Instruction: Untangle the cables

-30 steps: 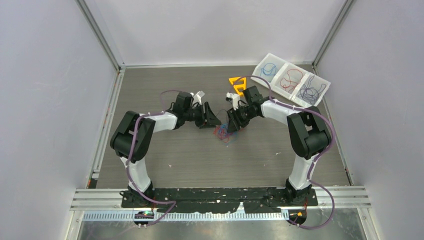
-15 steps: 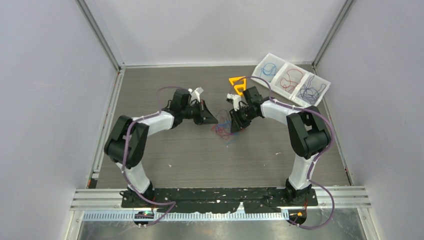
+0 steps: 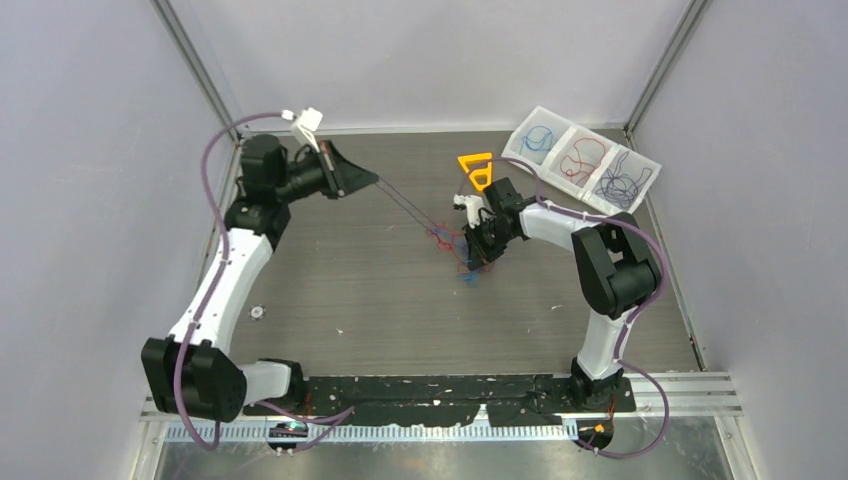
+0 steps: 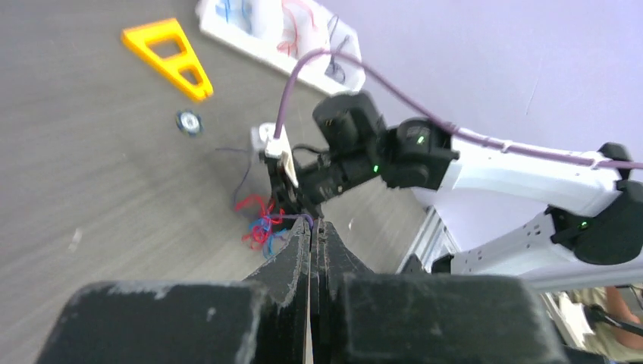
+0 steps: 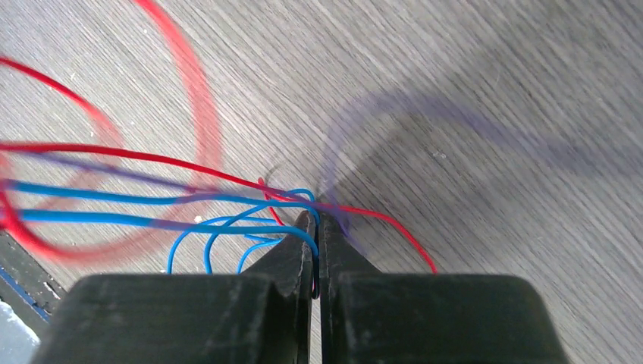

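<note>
Purple strand is pinched tight in my left gripper, taut from the cables mid-table. My right gripper is clamped on the clump's blue wires as an anchor. Pull slowly; ease off if knots cinch.

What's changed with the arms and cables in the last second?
The left pincer shut on a purple strand and swung toward the far-left corner, stretching it from the cables. The right pincer closed on the cables. The triangle stayed put.
</note>
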You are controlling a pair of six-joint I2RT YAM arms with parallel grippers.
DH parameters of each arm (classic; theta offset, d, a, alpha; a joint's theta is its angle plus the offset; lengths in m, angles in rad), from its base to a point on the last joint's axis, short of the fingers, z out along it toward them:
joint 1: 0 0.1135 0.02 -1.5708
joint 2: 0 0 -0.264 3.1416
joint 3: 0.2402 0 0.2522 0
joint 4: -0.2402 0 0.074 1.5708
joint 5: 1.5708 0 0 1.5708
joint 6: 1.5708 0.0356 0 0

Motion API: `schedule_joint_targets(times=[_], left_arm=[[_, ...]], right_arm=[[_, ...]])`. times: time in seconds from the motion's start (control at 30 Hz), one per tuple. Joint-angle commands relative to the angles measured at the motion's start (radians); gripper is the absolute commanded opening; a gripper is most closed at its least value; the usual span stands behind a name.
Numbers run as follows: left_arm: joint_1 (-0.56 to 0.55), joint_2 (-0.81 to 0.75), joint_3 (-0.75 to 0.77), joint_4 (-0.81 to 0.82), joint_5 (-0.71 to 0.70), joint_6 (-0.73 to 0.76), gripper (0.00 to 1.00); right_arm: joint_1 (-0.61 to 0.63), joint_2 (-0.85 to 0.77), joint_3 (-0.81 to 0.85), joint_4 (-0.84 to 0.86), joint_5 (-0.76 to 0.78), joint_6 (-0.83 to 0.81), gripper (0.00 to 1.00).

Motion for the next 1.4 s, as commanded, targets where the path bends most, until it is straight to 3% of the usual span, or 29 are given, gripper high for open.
schedule_joint_targets(times=[0.0, 0.1, 0.13, 0.17, 0.53, 0.67, 0.8, 1.07, 1.27, 1.37], left_arm=[[0.122, -0.104, 0.195, -0.025, 0.06, 0.041, 0.0], [0.2, -0.132, 0.29, -0.026, 0.071, 0.049, 0.0], [0.217, -0.246, 0.323, -0.027, 0.073, 0.057, 0.0], [0.231, -0.16, 0.349, -0.025, 0.075, 0.058, 0.0], [0.287, -0.167, 0.478, 0.118, 0.091, -0.025, 0.0], [0.288, -0.133, 0.544, 0.2, 0.114, -0.12, 0.0], [0.291, -0.109, 0.608, 0.268, 0.085, -0.172, 0.0], [0.342, 0.015, 0.945, 0.265, 0.025, -0.215, 0.0], [0.339, 0.009, 0.925, 0.285, 0.047, -0.22, 0.0], [0.31, -0.018, 0.845, 0.28, 0.064, -0.236, 0.0]], right_arm=[[0.003, 0.01, -0.029, -0.049, 0.086, -0.041, 0.05], [0.002, 0.021, -0.021, -0.06, 0.094, -0.041, 0.06], [0.002, 0.025, -0.018, -0.064, 0.097, -0.041, 0.05], [0.002, 0.029, -0.015, -0.067, 0.101, -0.04, 0.06], [0.004, 0.006, 0.007, -0.109, 0.109, -0.074, 0.06], [0.004, -0.008, 0.043, -0.176, 0.064, -0.12, 0.15], [0.004, -0.043, 0.022, -0.163, 0.104, -0.152, 0.06], [0.004, 0.028, 0.046, -0.21, 0.177, -0.159, 0.05], [0.004, 0.016, 0.068, -0.213, 0.168, -0.152, 0.06], [0.004, -0.004, 0.089, -0.235, 0.106, -0.166, 0.23]])
